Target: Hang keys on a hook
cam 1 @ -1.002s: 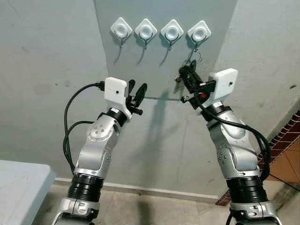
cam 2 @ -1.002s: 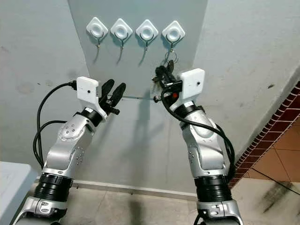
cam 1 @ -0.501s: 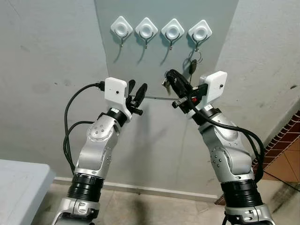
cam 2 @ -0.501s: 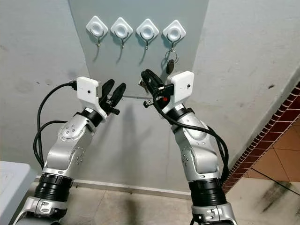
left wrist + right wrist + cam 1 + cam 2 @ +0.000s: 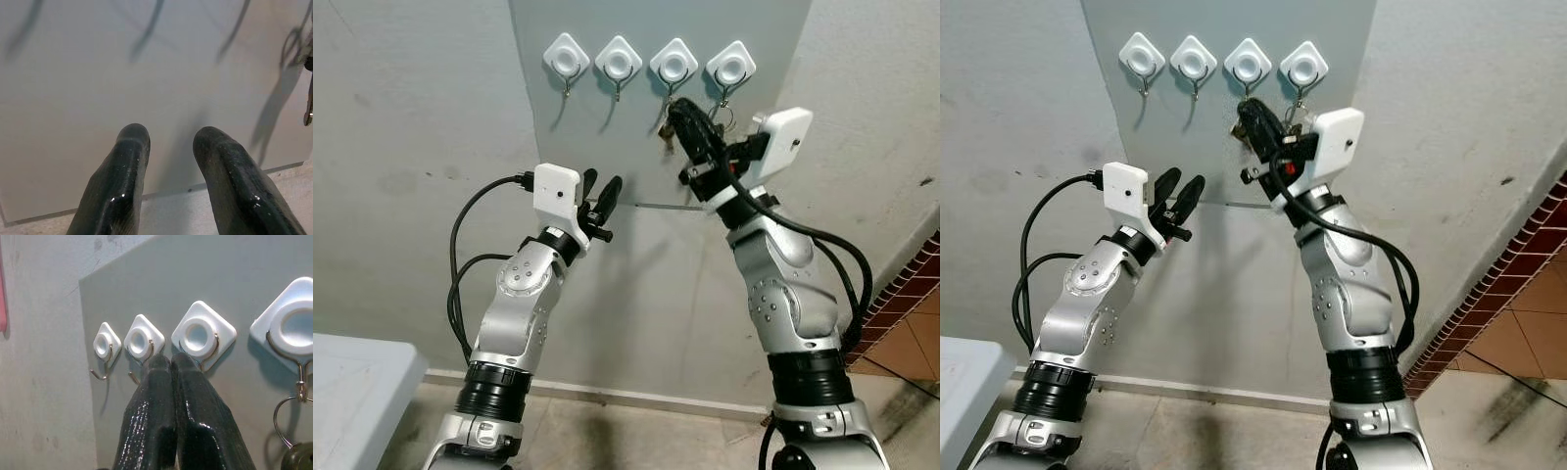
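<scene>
The work looks half done. A bunch of keys on a thin silver wire ring (image 5: 297,458) hangs from the wire hook of the rightmost white diamond-shaped wall hook (image 5: 730,67). This is the last in a row of four such hooks stuck to a flat grey panel (image 5: 646,255) on the wall. In the right wrist view the ring is threaded over that hook's bend and the dark key head dangles under it, apart from the fingers.

The right gripper (image 5: 677,110) is raised high against the panel, just beside the hanging keys, and its tips point at the third white hook (image 5: 198,335). Its two black fingers (image 5: 151,396) are pressed together, and the wrist view shows nothing between them. In the head views a small brassy speck sits by the fingertips. That is a second bunch of keys, held in the gripper.

The left gripper (image 5: 600,181) is held lower, facing a bare stretch of the panel well below the hooks. Its fingers (image 5: 127,161) are spread apart and empty.

As I judge it, the hanging itself is not complete. What remains is to hang the held keys on the third hook, let go, draw the right arm back without catching the ring and check that the keys stay on the hook.
</scene>
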Controlling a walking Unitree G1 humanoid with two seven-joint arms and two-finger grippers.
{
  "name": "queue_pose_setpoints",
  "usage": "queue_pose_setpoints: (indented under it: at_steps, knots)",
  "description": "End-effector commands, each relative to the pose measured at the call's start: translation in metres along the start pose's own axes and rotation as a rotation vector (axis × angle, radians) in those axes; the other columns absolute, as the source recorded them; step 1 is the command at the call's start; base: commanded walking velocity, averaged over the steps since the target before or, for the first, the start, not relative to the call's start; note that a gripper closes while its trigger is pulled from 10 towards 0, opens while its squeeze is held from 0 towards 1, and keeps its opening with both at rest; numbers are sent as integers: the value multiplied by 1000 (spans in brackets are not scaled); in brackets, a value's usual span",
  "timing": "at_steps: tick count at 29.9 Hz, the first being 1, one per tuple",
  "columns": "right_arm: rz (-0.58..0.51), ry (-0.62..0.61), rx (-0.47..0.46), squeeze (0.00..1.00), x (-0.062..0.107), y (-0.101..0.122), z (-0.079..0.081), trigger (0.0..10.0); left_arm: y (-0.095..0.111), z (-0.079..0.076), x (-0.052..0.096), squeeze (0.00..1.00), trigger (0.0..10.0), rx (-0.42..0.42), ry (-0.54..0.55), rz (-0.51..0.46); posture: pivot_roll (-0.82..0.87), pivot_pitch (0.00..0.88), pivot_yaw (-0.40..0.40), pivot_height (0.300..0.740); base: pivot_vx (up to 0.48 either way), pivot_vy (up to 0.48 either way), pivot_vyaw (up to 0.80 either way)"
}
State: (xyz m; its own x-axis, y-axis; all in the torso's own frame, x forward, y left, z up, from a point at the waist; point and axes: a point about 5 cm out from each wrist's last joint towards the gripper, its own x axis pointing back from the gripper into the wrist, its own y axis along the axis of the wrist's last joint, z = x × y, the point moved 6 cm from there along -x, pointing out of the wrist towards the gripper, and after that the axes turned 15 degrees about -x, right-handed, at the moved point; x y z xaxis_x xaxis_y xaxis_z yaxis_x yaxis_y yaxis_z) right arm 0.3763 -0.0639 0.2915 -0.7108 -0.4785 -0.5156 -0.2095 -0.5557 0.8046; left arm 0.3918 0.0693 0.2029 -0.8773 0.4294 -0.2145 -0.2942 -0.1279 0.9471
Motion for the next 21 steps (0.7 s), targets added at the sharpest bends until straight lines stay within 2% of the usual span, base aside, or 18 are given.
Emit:
queue_pose_setpoints:
  at_steps: [1,16,21]
  knots:
    - [-21,2,-3,0,-6,5,1,10000,4,0,-2,0,10000,-11,-3,-12,62,0,14,740,0,0,0]
    - [-25,-51,-35,0,-14,5,-7,10000,4,1,-2,0,10000,-5,6,-10,65,0,10,740,0,0,0]
    - [-25,-29,-21,0,-16,5,-4,10000,4,1,-2,0,10000,-4,6,-11,64,0,10,740,0,0,0]
